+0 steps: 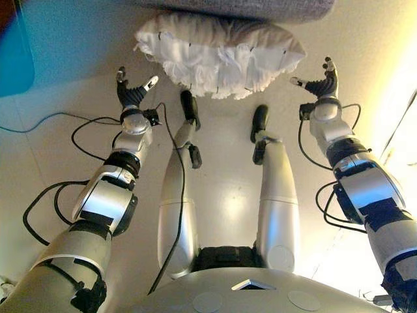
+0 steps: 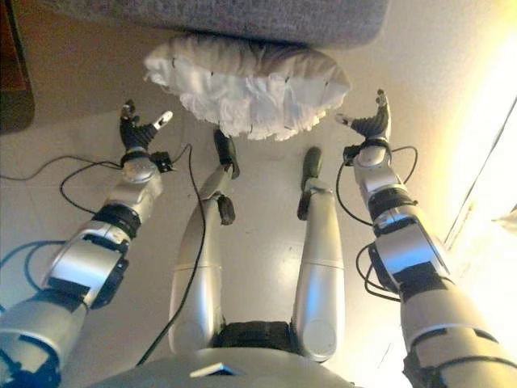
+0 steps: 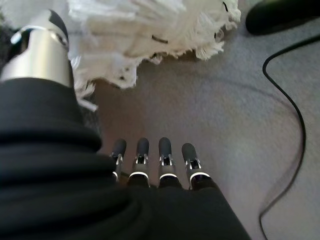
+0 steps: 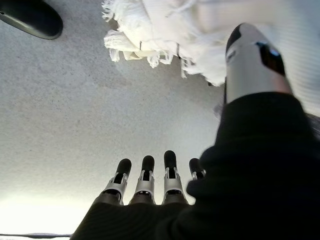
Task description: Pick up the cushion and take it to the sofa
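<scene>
Left eye view: the white frilly cushion [image 1: 218, 55] lies on the floor [image 1: 78, 85], right in front of the grey sofa [image 1: 260, 8]. The left hand [image 1: 132, 92] is near one end of it and the right hand [image 1: 320, 85] is near the other end. Neither hand touches it.

Right eye view: same scene. The cushion sits between the two hands, with a gap on each side.

Left wrist view: the left hand's fingers [image 3: 165, 155] are straight and hold nothing. The cushion's fringe [image 3: 150, 35] is just past the thumb [image 3: 42, 50], not touched.

Right wrist view: the right hand's fingers [image 4: 145, 177] are straight and hold nothing too. The cushion's edge [image 4: 165, 30] is close by its thumb [image 4: 255, 60].

Done so far: I think only the reaching. The hands are in place on both sides.

Left to do: squeeze the cushion between the hands, lift it, and put it on the sofa.
</scene>
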### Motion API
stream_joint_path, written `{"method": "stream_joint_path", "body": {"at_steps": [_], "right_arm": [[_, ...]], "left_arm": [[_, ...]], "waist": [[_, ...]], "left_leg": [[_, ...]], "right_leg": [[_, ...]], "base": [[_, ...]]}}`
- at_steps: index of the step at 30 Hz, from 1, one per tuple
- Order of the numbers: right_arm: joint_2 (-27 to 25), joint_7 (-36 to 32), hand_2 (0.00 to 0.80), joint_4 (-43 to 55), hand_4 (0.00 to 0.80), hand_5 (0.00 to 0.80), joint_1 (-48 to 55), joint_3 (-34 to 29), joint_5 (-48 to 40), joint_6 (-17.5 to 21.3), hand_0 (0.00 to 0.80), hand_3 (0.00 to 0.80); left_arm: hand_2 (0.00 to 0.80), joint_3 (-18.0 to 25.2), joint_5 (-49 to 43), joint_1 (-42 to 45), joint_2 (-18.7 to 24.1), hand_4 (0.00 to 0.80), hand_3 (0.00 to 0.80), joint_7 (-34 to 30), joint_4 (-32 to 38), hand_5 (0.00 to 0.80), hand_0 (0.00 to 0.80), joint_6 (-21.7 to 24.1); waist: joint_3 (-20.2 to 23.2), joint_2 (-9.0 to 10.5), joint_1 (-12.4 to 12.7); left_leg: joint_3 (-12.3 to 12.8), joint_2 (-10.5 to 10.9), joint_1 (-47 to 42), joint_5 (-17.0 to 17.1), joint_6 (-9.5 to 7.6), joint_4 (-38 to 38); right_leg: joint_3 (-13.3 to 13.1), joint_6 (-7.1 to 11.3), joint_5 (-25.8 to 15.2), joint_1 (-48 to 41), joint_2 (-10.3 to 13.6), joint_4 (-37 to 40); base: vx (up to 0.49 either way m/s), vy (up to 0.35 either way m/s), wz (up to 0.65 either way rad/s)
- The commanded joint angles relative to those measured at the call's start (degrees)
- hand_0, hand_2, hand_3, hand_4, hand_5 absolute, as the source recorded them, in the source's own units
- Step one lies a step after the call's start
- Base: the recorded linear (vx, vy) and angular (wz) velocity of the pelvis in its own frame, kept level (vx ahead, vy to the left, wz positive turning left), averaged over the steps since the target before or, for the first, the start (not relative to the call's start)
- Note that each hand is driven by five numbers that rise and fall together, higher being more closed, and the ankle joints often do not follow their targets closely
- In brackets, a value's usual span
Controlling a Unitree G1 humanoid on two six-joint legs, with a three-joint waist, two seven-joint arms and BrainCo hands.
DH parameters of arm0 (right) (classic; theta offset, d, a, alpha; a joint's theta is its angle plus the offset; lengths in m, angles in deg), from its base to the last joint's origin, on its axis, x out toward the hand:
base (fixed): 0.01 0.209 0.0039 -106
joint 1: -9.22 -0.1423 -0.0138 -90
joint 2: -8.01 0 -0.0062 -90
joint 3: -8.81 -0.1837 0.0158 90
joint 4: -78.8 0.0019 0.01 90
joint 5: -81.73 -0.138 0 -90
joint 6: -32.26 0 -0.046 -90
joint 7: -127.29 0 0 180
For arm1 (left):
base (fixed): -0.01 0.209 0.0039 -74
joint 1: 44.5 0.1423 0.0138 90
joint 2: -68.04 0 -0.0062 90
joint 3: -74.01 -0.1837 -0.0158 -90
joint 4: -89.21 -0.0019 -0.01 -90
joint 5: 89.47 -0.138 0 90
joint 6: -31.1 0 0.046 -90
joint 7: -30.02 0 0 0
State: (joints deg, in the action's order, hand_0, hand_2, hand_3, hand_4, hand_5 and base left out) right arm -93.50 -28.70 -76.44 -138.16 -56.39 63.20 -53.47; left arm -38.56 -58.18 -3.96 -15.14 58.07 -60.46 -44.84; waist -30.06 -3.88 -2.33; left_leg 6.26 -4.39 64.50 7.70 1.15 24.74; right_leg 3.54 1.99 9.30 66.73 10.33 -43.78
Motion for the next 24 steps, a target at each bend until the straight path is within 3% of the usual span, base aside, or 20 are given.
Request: {"method": "stream_joint_path", "body": {"at_steps": [1,7,8,17,20,24], "right_arm": [[-4.65,0.67,0.000,2.60,0.000,0.000,-1.67,1.93,2.18,-0.07,0.000,0.000],[-6.30,0.41,0.000,0.91,0.000,0.000,-7.98,5.37,2.58,-1.13,0.000,0.000],[-6.47,0.49,0.000,0.58,0.000,0.000,-9.65,5.89,2.58,-1.17,0.000,0.000],[-7.67,-2.24,0.000,-0.75,0.000,0.000,-18.89,13.53,5.10,-0.51,0.000,0.000],[-7.52,-4.68,0.000,-0.52,0.000,0.000,-21.66,16.11,4.35,1.61,0.000,0.000],[-6.76,-12.58,0.000,2.91,0.000,0.000,-25.31,18.79,0.67,4.76,0.000,0.000]], "left_arm": [[0.000,0.68,2.01,-1.20,0.28,0.000,0.000,0.21,0.22,0.000,0.000,3.07],[0.000,-1.05,2.22,-5.85,2.35,0.000,0.000,0.42,-0.33,0.000,0.000,2.89],[0.000,-1.29,2.49,-7.16,2.82,0.000,0.000,0.26,-0.42,0.000,0.000,2.94],[0.000,-5.18,4.58,-14.71,5.41,0.000,0.000,-2.86,-1.83,0.000,0.000,3.07],[0.000,-7.54,6.28,-17.14,5.51,0.000,0.000,-8.33,-0.82,0.000,0.000,3.97],[0.000,-12.00,13.39,-20.64,5.04,0.000,0.000,-23.91,1.54,0.000,0.000,0.45]], "waist": [[0.26,-2.66,-0.64],[0.26,-3.25,-0.78],[0.26,-3.29,-0.84],[0.26,-4.07,-0.28],[0.26,-4.44,-0.10],[0.26,-4.64,-0.14]], "left_leg": [[1.10,-1.67,5.66,-13.43,0.34,16.14],[1.24,-2.60,15.70,-16.16,0.06,24.45],[1.56,-2.80,18.58,-15.25,-0.56,25.51],[0.44,-2.55,25.44,-16.83,-0.37,29.18],[-0.12,-2.09,25.40,-17.97,0.18,29.18],[-0.44,-1.38,25.44,-18.06,0.44,27.36]], "right_leg": [[-0.57,0.88,-7.20,4.47,0.70,4.72],[-1.52,0.90,-5.35,14.82,1.22,-4.46],[-1.57,0.32,-6.44,17.53,1.54,-5.05],[-2.59,0.73,-5.15,23.22,2.28,-7.93],[-3.20,1.40,-4.03,23.19,2.27,-8.13],[-3.41,1.83,-3.84,23.22,2.06,-6.79]], "base": [[0.039,-0.012,0.12],[-0.050,0.012,0.08],[-0.093,0.022,0.06],[0.003,0.009,0.04],[0.073,0.002,0.05],[0.046,0.011,0.05]]}}
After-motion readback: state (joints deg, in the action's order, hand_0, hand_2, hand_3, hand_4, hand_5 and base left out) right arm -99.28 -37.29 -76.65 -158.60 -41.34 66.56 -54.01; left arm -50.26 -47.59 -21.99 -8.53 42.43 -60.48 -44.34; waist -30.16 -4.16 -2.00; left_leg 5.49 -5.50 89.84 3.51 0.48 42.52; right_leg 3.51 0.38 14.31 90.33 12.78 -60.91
